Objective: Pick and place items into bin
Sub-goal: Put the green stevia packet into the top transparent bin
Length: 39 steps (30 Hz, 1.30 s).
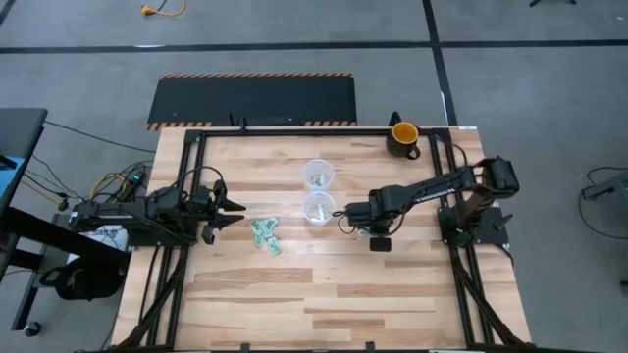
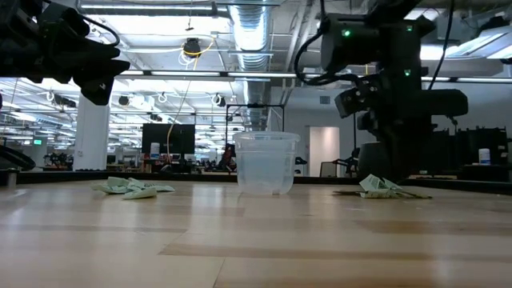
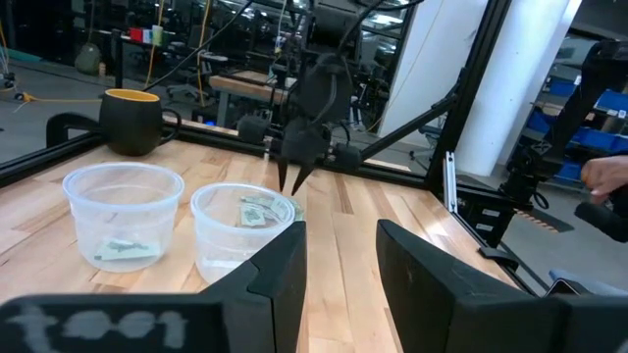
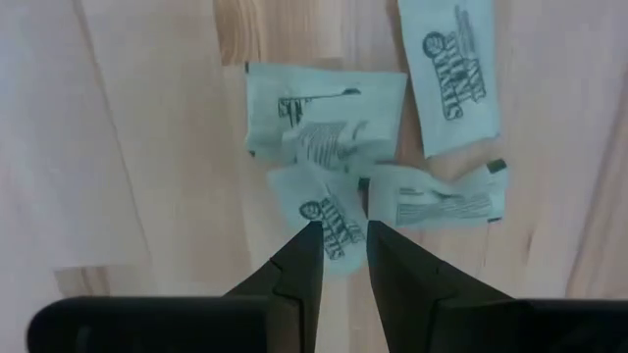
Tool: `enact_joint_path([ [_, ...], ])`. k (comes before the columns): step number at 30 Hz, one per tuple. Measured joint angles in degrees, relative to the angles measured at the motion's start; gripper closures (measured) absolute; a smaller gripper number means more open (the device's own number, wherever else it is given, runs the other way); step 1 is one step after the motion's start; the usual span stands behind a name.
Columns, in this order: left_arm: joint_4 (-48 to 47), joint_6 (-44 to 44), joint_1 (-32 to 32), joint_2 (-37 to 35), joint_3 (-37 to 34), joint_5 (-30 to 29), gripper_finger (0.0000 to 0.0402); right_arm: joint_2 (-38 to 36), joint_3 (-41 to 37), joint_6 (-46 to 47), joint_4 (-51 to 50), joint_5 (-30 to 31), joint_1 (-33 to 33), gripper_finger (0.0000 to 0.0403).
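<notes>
Several green-and-white packets lie flat on the wood under my right gripper point(image 4: 341, 227), one of them point(image 4: 329, 211) right below its tips. My right gripper point(image 1: 377, 224) points down beside the nearer clear cup point(image 1: 319, 209), its fingers a narrow gap apart and holding nothing. The low view shows this pile point(image 2: 380, 187) right of the cup point(image 2: 266, 162). A second clump of packets point(image 1: 265, 235) lies near my left gripper point(image 1: 238, 211), which hovers open above the table's left part. The farther cup point(image 3: 123, 211) has a packet point(image 3: 123, 247) on its floor.
A dark mug with yellow inside point(image 1: 403, 137) stands at the far right of the table, behind the cups. Black frame rails point(image 1: 294, 128) run along the table's far and side edges. Bare wood point(image 1: 314, 294) spreads across the near half. A person's hand point(image 3: 601, 176) shows beyond the table.
</notes>
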Motion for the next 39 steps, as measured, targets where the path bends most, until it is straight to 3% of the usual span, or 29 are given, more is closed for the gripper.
enact_joint_path([
  [15,0.00,0.00,-0.01,0.00,0.00,0.02,0.0288,-14.77,-13.96,0.51,17.10,0.89,0.27,0.0327],
  [39,0.00,0.00,0.00,0.00,-0.02,0.00,0.0288,-9.54,-16.39,1.60,21.07,0.70,0.26,0.0327],
])
